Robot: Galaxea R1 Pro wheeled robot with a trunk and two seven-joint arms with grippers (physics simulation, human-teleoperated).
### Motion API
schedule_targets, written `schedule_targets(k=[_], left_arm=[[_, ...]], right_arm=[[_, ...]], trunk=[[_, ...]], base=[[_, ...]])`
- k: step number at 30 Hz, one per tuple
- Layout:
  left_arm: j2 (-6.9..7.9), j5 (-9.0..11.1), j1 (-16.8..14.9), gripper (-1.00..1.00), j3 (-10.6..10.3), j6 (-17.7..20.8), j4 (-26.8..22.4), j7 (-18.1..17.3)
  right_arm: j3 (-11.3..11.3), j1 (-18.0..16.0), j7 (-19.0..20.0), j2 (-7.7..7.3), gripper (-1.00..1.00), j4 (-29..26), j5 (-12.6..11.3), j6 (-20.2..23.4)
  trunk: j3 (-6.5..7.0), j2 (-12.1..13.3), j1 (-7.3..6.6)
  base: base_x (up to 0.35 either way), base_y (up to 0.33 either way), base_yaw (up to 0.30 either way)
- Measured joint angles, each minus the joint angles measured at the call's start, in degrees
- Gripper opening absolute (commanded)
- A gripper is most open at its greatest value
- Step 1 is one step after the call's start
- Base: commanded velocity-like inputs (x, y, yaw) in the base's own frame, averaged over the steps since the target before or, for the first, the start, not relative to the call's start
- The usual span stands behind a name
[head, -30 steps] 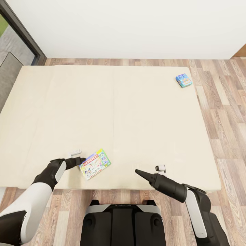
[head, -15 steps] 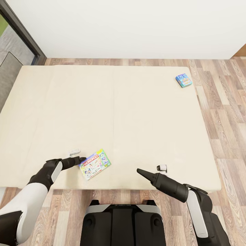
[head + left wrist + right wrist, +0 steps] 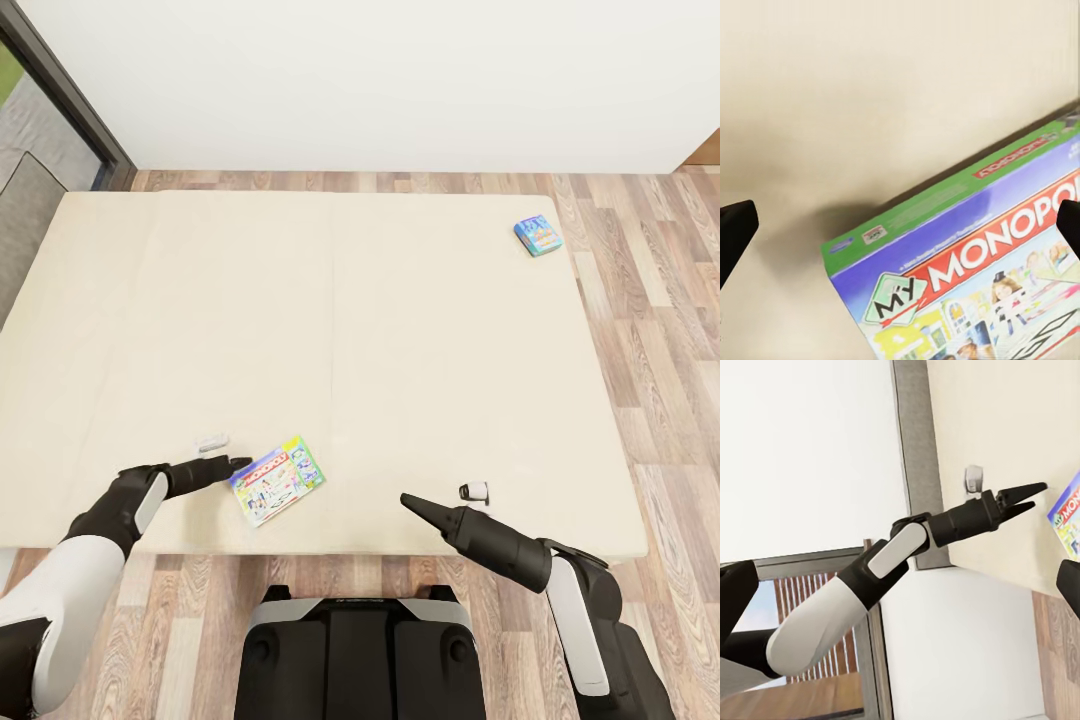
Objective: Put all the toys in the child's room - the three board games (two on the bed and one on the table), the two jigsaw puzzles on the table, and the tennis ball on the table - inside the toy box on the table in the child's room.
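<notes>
Left wrist view | left gripper (image 3: 900, 225) spread wide, empty | Monopoly box (image 3: 975, 277) between the jaws, flat on bed (image 3: 832, 90), green-edged | right gripper (image 3: 408, 499) spread wide.

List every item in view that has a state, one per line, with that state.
Monopoly box: closed, lying flat near the bed's front edge, not gripped.
Small blue game box: closed, lying flat at the bed's far right corner, untouched.
Left gripper: open, fingertips at the Monopoly box's left edge.
Right gripper: fingers spread wide, holding nothing, above the mattress.
Bed: bare cream mattress.
</notes>
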Motion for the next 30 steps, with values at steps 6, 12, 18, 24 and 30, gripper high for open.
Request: schedule_targets(k=[6,12,18,24,30], left_arm=[[0.5,0.01,0.0,1.0,-0.03,-0.08,0.0,-0.68],[0.59,0.01,0.03,1.0,-0.08,-0.14,0.0,-0.97],[0.58,0.06,0.08,1.0,-0.12,-0.22,0.0,-1.09],[0.65,0.02,0.09,1.0,-0.07,-0.21,0.0,-1.14],[0.72,0.01,0.13,1.0,-0.11,-0.28,0.0,-1.09]], right_arm=[[0.0,0.0,0.01,0.0,1.0,0.01,0.02,0.0],[0.0,0.0,0.02,0.0,1.0,0.03,0.05,0.0],[0.0,0.0,0.08,0.0,1.0,0.03,0.06,0.0],[0.0,0.0,0.09,0.0,1.0,0.03,0.06,0.0],[0.0,0.0,0.08,0.0,1.0,0.04,0.06,0.0]], trunk=[[0.0,0.0,0.0],[0.0,0.0,0.0],[0.0,0.0,0.0],[0.0,-0.01,-0.02],[0.0,0.0,0.0]], base=[[0.0,0.0,0.0],[0.0,0.0,0.0],[0.001,0.0,0.0],[0.158,0.0,0.0],[0.085,0.0,0.0]])
